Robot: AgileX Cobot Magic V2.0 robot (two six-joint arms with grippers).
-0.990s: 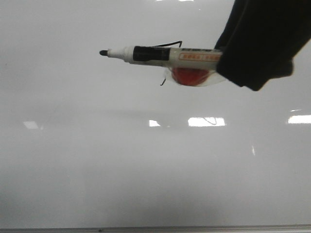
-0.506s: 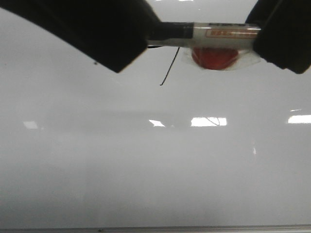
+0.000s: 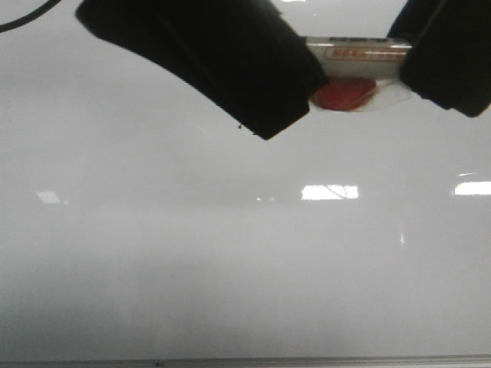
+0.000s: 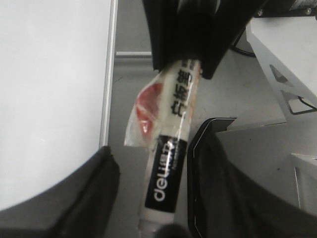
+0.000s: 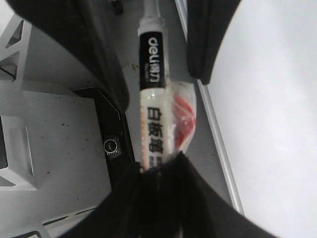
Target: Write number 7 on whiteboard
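At the near edge, the thin metal strip of the whiteboard (image 3: 245, 360) runs across the front view, and the glossy pale surface above it carries only bright light reflections. No stroke of the number 7 shows on the visible board; the place where it could lie, toward the far edge, is covered by the dark left arm.

Farther out, both arms meet over the far part of the board around a marker (image 3: 357, 52). The right gripper (image 5: 158, 171) is clamped on the rear of the barrel, apparently to hold it steady and level. The barrel has a red pad (image 3: 345, 93) under clear tape stuck to its side, probably an added grip aid, though its purpose cannot be told.

The left gripper (image 4: 158, 191) straddles the marker's black-banded front end. Its fingers (image 4: 213, 163) stand apart on either side with a gap to the barrel, so the jaws are spread, not gripping. This looks like a handover, or recapping, since the tip is hidden.
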